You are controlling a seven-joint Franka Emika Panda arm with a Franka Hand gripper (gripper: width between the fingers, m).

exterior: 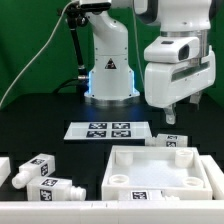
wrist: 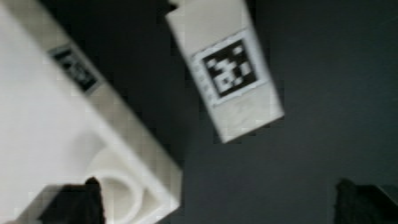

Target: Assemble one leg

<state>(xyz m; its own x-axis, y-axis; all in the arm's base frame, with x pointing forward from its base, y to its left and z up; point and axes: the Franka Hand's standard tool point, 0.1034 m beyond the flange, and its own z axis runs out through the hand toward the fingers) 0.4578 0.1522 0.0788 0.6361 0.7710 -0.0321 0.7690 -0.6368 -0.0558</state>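
— Green cloth behind, black table [exterior: 40, 135] underneath. What stands on it?

— At the back is the arm's white base [exterior: 108, 60], with a blue glow low down and a black triangle sticker. Any writing on that sticker is too small to read. In front of it lies the marker board [exterior: 108, 130], a flat white sheet of black-and-white tags. They show patterns only, no letters.

— And the furniture parts?

— The tabletop [exterior: 185, 190], a white tray, sits toward the exterior view's right and has a tagged leg against its near wall. The wrist view shows a round corner hole [wrist: 116, 187] in it and another tag on its side. Two spare legs [exterior: 35, 170] lie well apart from it, toward the exterior view's left. Both are tagged too.

— Where is the leg for this job?

— The leg [exterior: 165, 141] lies on the table just behind the tabletop's far edge. In the wrist view it has one square tag facing up, and a strip of black table separates it from the tabletop.

— The gripper?

— The gripper [exterior: 180, 112] hangs above the table near that leg, not touching it. Its dark fingertips [wrist: 71, 205] are spread wide, with the tabletop's corner and bare table between them.
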